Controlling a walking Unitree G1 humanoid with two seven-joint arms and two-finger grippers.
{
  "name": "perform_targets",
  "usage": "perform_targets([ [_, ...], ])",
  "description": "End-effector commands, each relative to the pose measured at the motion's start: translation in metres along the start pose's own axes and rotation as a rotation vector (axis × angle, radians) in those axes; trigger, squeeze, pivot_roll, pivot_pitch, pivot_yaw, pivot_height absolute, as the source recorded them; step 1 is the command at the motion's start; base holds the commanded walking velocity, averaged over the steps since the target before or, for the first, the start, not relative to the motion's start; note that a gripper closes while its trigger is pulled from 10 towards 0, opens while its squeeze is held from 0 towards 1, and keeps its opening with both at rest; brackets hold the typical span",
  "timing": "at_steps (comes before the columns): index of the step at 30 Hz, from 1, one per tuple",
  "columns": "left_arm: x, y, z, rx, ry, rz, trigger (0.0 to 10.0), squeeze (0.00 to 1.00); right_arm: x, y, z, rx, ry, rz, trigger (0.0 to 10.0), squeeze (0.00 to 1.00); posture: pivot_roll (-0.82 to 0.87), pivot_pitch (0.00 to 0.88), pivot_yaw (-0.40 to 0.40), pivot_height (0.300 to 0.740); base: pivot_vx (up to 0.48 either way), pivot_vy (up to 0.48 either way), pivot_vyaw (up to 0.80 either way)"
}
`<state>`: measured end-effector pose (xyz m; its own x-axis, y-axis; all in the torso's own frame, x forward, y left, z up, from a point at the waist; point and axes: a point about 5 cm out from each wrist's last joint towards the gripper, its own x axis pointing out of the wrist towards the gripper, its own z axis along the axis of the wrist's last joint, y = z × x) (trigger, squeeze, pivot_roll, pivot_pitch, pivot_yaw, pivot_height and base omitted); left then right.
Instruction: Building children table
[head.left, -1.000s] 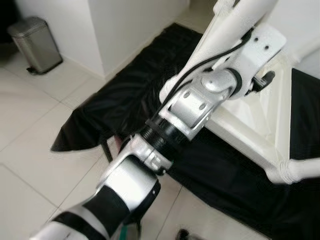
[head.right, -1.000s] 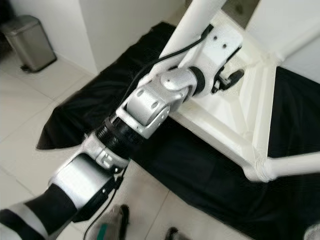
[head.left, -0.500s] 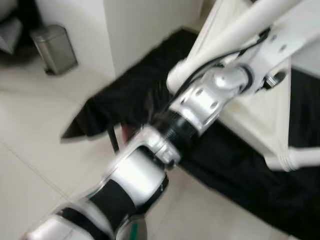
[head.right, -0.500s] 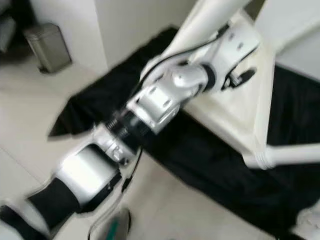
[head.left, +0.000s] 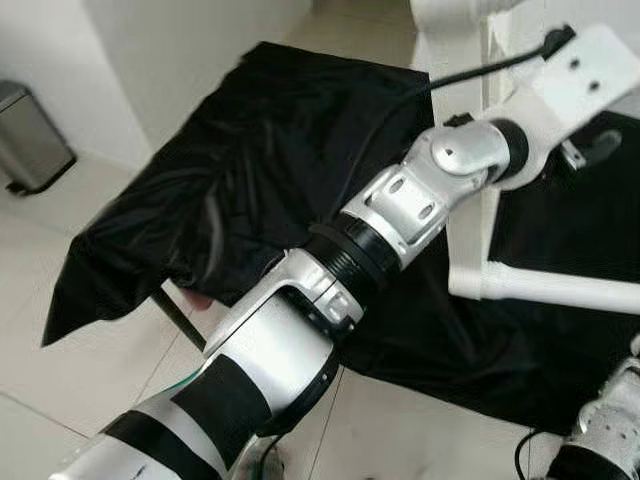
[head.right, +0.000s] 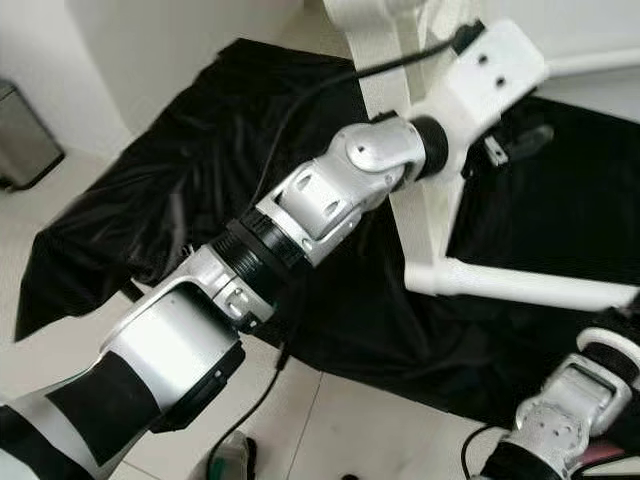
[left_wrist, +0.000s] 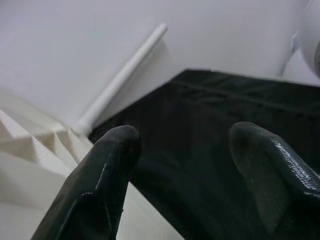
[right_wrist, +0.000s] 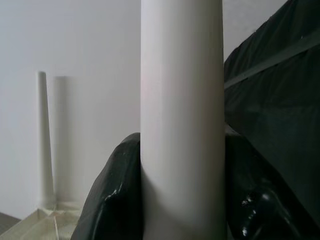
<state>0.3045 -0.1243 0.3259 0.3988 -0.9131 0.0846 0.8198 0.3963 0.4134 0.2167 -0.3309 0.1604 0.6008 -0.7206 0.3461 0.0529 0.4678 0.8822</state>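
Underneath everything lies a black sheet (head.left: 250, 170) draped over a table on the pale tiled floor (head.left: 70, 360), and on it rests the white children's table (head.right: 420, 215), upturned, with its frame rails and legs showing. At least two legs already stand fixed to the frame: one slim leg (left_wrist: 120, 77) rises beside the sheet in the left wrist view, and another (right_wrist: 45, 140) stands by the wall in the right wrist view. A thick white leg (right_wrist: 181, 120) is pinched between the right gripper (right_wrist: 181, 200) fingers (right_wrist: 112, 195), which press on both of its sides. Judging by this, assembly is partly done and this leg is either being seated or steadied; how many legs remain I cannot tell.

Reaching across the sheet to the frame is the left arm (head.left: 400, 215), whose gripper (left_wrist: 185, 165) hovers with its fingers (left_wrist: 102, 185) spread apart and nothing between them, just above the frame edge.

Room is tight near the table: the white wall (head.left: 180, 50) stands close behind, and the rail (head.right: 520, 285) crosses near the right wrist (head.right: 570, 400). Open tiles lie toward the steel pedal bin (head.left: 28, 135), well apart from the work.
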Motion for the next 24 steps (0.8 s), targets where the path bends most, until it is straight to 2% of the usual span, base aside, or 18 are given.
perform_targets([
  [1,0.006,-0.019,-0.028,-0.117,0.082,-0.027,10.0,0.00,-0.045,-0.052,-0.037,-0.239,0.353,-0.217,10.0,0.00,0.10,0.244,0.152,0.740,0.000,0.000,0.00],
  [4,0.007,-0.020,-0.028,-0.123,0.081,-0.029,10.0,0.00,-0.043,-0.046,-0.039,-0.275,0.382,-0.172,10.0,0.00,0.09,0.246,0.154,0.740,0.000,0.000,0.00],
  [5,0.007,-0.019,-0.028,-0.134,0.079,-0.024,10.0,0.00,-0.040,-0.039,-0.042,-0.288,0.407,-0.125,10.0,0.00,0.09,0.247,0.152,0.740,0.000,0.000,0.00],
  [7,0.006,-0.015,-0.028,-0.155,0.073,-0.007,10.0,0.00,-0.034,-0.023,-0.050,-0.426,0.476,-0.007,10.0,0.00,0.09,0.250,0.145,0.740,0.000,0.000,0.00],
  [8,0.006,-0.015,-0.028,-0.155,0.073,-0.007,10.0,0.00,-0.034,-0.023,-0.050,-0.426,0.476,-0.007,10.0,0.00,0.09,0.250,0.145,0.740,0.000,0.000,0.00],
  [9,0.006,-0.015,-0.028,-0.160,0.070,-0.003,10.0,0.00,-0.033,-0.019,-0.052,-0.465,0.492,0.022,10.0,0.00,0.09,0.250,0.145,0.740,0.000,0.000,0.00],
  [10,0.005,-0.014,-0.028,-0.161,0.064,0.002,10.0,0.00,-0.029,-0.015,-0.052,-0.426,0.475,0.008,10.0,0.29,0.09,0.253,0.136,0.740,0.000,0.000,0.00],
  [11,0.005,-0.014,-0.028,-0.161,0.064,0.002,10.0,0.00,-0.029,-0.015,-0.052,-0.426,0.475,0.008,10.0,0.29,0.09,0.253,0.136,0.740,0.000,0.000,0.00],
  [12,0.004,-0.014,-0.028,-0.160,0.059,0.005,10.0,0.00,-0.027,-0.014,-0.051,-0.381,0.460,-0.011,10.0,0.29,0.09,0.253,0.136,0.740,0.000,0.000,0.00],
  [13,0.004,-0.014,-0.029,-0.160,0.059,0.006,10.0,0.00,-0.028,-0.011,-0.051,-0.376,0.450,-0.007,10.0,1.00,0.10,0.255,0.127,0.740,0.000,0.000,0.00],
  [16,0.003,-0.014,-0.030,-0.159,0.062,0.005,10.0,0.00,-0.031,-0.008,-0.051,-0.350,0.450,0.002,10.0,1.00,0.11,0.254,0.125,0.740,0.000,0.000,0.00],
  [17,0.002,-0.014,-0.032,-0.158,0.070,0.004,10.0,0.00,-0.038,-0.004,-0.049,-0.305,0.450,0.013,10.0,1.00,0.11,0.255,0.126,0.740,0.000,0.000,0.00],
  [18,0.002,-0.014,-0.032,-0.158,0.070,0.004,10.0,0.00,-0.038,-0.004,-0.049,-0.305,0.450,0.013,10.0,1.00,0.11,0.255,0.126,0.740,0.000,0.000,0.00],
  [20,0.001,-0.015,-0.035,-0.162,0.077,-0.008,10.0,0.00,-0.052,0.000,-0.044,-0.256,0.448,0.008,10.0,1.00,0.10,0.257,0.131,0.740,0.000,0.000,0.00],
  [23,0.001,-0.016,-0.036,-0.166,0.077,-0.015,10.0,0.00,-0.057,0.000,-0.042,-0.252,0.450,0.002,10.0,1.00,0.10,0.257,0.131,0.740,0.000,0.000,0.00],
  [24,0.001,-0.016,-0.035,-0.169,0.074,-0.020,10.0,0.00,-0.064,0.001,-0.040,-0.241,0.459,-0.006,10.0,1.00,0.09,0.259,0.142,0.740,0.000,0.000,0.00],
])
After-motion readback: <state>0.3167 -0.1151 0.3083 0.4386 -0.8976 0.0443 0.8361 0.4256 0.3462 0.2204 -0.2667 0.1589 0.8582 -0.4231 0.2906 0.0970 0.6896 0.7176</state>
